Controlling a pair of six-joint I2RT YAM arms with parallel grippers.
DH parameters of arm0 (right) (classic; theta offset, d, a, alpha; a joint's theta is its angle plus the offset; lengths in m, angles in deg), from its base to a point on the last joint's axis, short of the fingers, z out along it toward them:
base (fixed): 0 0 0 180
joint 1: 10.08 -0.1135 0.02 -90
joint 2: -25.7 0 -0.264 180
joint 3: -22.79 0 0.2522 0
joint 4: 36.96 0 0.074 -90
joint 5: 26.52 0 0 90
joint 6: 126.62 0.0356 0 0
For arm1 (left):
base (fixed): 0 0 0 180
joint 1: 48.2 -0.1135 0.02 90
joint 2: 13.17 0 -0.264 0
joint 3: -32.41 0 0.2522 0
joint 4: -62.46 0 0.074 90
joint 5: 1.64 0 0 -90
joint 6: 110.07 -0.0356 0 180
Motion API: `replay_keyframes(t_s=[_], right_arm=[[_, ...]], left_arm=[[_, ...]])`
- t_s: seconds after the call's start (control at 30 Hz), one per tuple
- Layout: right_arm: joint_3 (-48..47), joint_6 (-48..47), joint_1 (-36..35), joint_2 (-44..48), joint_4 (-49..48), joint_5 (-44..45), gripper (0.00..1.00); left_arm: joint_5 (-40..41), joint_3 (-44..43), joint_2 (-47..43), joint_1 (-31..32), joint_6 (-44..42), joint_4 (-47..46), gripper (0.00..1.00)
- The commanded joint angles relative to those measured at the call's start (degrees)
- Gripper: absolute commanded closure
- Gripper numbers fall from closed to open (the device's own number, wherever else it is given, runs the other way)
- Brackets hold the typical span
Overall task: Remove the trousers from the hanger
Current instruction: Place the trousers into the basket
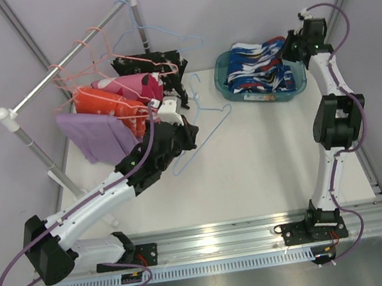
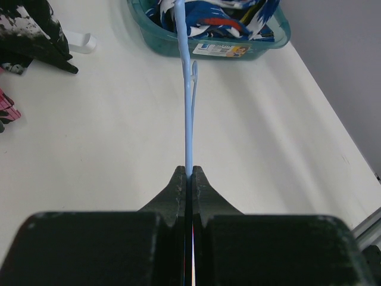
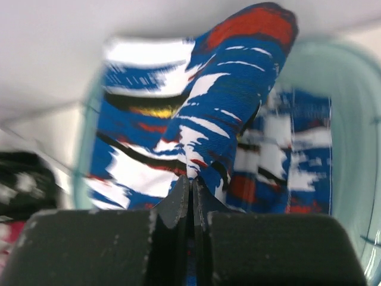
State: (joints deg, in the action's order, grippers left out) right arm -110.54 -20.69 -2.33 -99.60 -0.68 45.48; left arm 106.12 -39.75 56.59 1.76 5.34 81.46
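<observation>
The left pincer [image 2: 190, 174] is closed on the thin wire of a blue hanger [image 2: 189, 113], its two fingers pressed together around it. The hanger runs straight out from the fingertips over the white desk [image 2: 268, 155], pointing toward a teal basket [image 2: 172, 50] at the far right. This hanger carries no cloth.

The right pincer [image 3: 191, 183] is clamped on a fold of the blue-white-red trousers [image 3: 208, 113], directly above the basket. The rest of that pair lies bunched inside the basket, off any hanger.

To the left, a metal rail [image 1: 64, 61] on white posts stands over the desk's far-left corner. Pink wire hangers hook over it. The lavender trousers [image 1: 93, 137] hang nearest the front, the orange trousers [image 1: 102, 102] just behind them, and the pink-magenta trousers [image 1: 138, 86] beside those. The black speckled trousers [image 1: 147, 65] sit farthest back, under the rail's far end. Whether they hang or rest on the desk cannot be told.
</observation>
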Motion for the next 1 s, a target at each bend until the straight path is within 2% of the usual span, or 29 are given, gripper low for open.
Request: replay_keyframes(t_s=[0.0,0.13,0.3,0.4,0.43,0.57,0.7,0.83,0.97], right_arm=[[5.6,-6.2,-0.3,0.5,-3.7,-0.2,1.0],[6.2,-7.4,1.0,-0.2,-3.0,0.9,0.99],[-1.2,-9.9,1.2,-2.1,3.6,1.6,0.86],[-5.0,-9.0,0.9,-0.6,6.4,2.1,0.65],[-5.8,-9.0,0.6,0.9,7.4,2.4,0.52],[-8.3,-11.5,-3.3,4.4,10.1,6.8,0.38],[-5.5,-13.3,-7.5,5.1,9.5,10.2,0.37],[1.0,-9.8,-7.6,1.9,4.3,10.3,0.46],[4.2,-7.0,-5.8,-3.3,2.0,10.2,0.49]], left_arm=[[0.3,-0.8,-1.5,-0.3,-0.6,-2.5,1.0],[0.7,-0.4,-1.6,-0.3,-0.4,-2.0,1.0],[0.5,-0.5,-1.4,-0.3,0.2,-2.0,1.0],[0.2,-0.8,-1.1,-0.4,0.0,-1.8,1.0],[0.1,-0.9,-1.1,-0.3,-0.2,-1.7,1.0],[-0.1,-1.4,-1.4,-0.3,-1.1,-1.4,1.0],[-1.9,-2.2,-1.5,-0.3,-3.3,-0.8,1.0],[-5.2,-1.6,-3.0,-0.2,-6.7,-0.8,1.0],[-6.5,-1.4,-5.0,-0.2,-8.8,0.6,1.0]])
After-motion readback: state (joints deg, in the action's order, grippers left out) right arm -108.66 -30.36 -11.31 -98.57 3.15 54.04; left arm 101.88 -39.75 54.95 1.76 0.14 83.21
